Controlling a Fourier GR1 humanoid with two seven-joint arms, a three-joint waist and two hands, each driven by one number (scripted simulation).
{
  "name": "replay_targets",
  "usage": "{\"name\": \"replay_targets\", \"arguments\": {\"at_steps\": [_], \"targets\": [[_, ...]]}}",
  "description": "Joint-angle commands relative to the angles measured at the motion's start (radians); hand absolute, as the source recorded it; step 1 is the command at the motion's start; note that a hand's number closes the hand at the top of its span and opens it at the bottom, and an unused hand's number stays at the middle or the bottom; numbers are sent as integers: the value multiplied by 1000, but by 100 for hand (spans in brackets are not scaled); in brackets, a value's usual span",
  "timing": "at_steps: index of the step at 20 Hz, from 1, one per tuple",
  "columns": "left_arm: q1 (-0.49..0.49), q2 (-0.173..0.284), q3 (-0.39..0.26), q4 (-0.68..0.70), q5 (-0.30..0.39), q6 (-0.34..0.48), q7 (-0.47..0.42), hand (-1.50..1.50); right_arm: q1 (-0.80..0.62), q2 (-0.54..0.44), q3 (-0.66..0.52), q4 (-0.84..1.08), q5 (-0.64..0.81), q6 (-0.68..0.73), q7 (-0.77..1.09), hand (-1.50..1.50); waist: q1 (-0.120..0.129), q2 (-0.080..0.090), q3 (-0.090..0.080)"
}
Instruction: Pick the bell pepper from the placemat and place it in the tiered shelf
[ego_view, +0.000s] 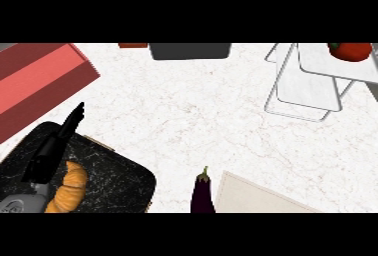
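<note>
Far left, a red striped cloth (40, 80) lies folded at the counter's (184, 130) corner, and below it the left hand (55, 145) stands over a black speckled tray (118, 175), fingers straight and relaxed, holding nothing, resting beside a croissant (68, 189) that sits on that tray. Moving along the back edge, a dark box (190, 50) sits with a small reddish-brown item (133, 45) just beside it, too cropped to name. At the lower middle an eggplant (203, 192) lies just beside the pale placemat (255, 197), whose visible part carries no pepper. And there it is, far right: the red bell pepper (351, 51) rests on the top level of the tiered shelf (306, 95), up in the corner. The right hand shows nowhere in this view, so whether it is wide or curled cannot be told. By my reading the placing is as good as done; the job now is a clean getaway. Any retreat should go up and away from the shelf, well apart from its rim, so the round pepper isn't nudged and doesn't roll off its tier.
</note>
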Motion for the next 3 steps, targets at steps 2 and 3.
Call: {"name": "replay_targets", "arguments": {"at_steps": [2, 3], "targets": [[2, -14, 6, 0, -8, 5, 5, 0, 115, -99, -241, -36, -248, 163, -20, -150, 6, 2, 0], [2, -14, -3, -9, -15, -3, -1, 0, 156, -39, -264, -21, -272, 134, -109, -150, 12, 4, 1]]}}
